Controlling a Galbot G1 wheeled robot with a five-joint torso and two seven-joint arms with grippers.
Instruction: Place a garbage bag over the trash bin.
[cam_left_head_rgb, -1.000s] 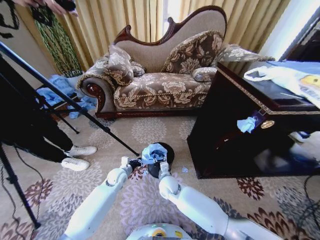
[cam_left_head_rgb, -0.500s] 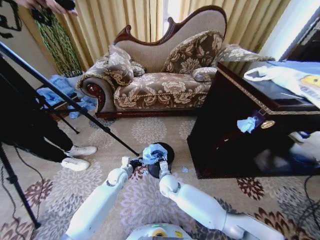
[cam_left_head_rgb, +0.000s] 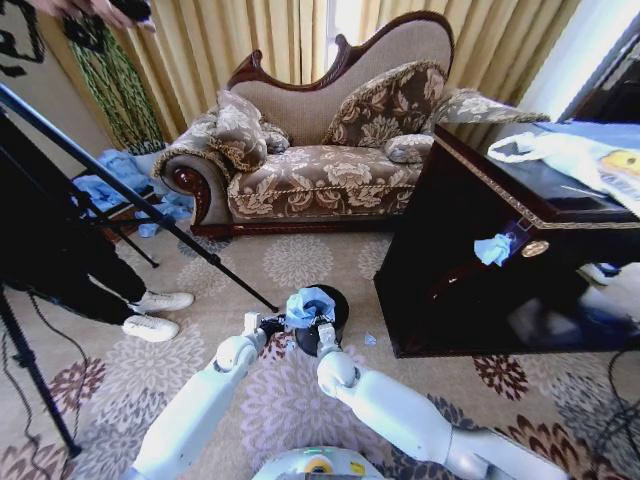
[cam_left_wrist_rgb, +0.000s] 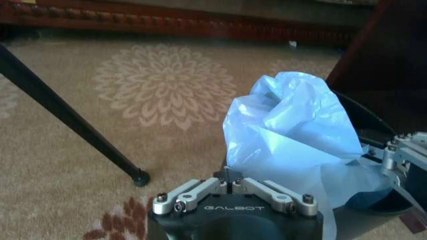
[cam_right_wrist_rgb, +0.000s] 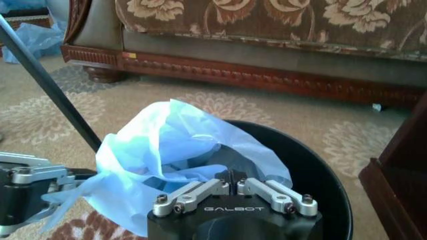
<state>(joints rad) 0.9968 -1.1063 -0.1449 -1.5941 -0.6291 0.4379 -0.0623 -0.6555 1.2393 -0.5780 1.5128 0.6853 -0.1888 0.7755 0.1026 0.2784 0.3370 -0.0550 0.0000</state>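
The garbage bag (cam_left_head_rgb: 308, 304) is a crumpled pale-blue film bunch held over the near-left rim of the black trash bin (cam_left_head_rgb: 335, 300), which stands on the carpet. My left gripper (cam_left_head_rgb: 264, 323) is shut on the bag's left edge, beside the bin. My right gripper (cam_left_head_rgb: 325, 330) is shut on the bag's near edge, above the bin's rim. In the left wrist view the bag (cam_left_wrist_rgb: 293, 130) billows up past the left gripper (cam_left_wrist_rgb: 230, 181), with the bin's rim (cam_left_wrist_rgb: 363, 117) behind it. In the right wrist view the bag (cam_right_wrist_rgb: 167, 150) drapes partly into the bin (cam_right_wrist_rgb: 313, 170) ahead of the right gripper (cam_right_wrist_rgb: 231, 179).
A dark wooden cabinet (cam_left_head_rgb: 470, 250) stands close on the bin's right, with a white bag (cam_left_head_rgb: 580, 155) on top. A black tripod leg (cam_left_head_rgb: 150, 210) ends on the carpet left of the bin. The sofa (cam_left_head_rgb: 320, 170) is behind. A person's white shoes (cam_left_head_rgb: 155, 312) are at the left.
The bag bunch has shifted slightly right, further over the bin. My right forearm has barely moved. My left gripper keeps its hold, and my right gripper has closed.
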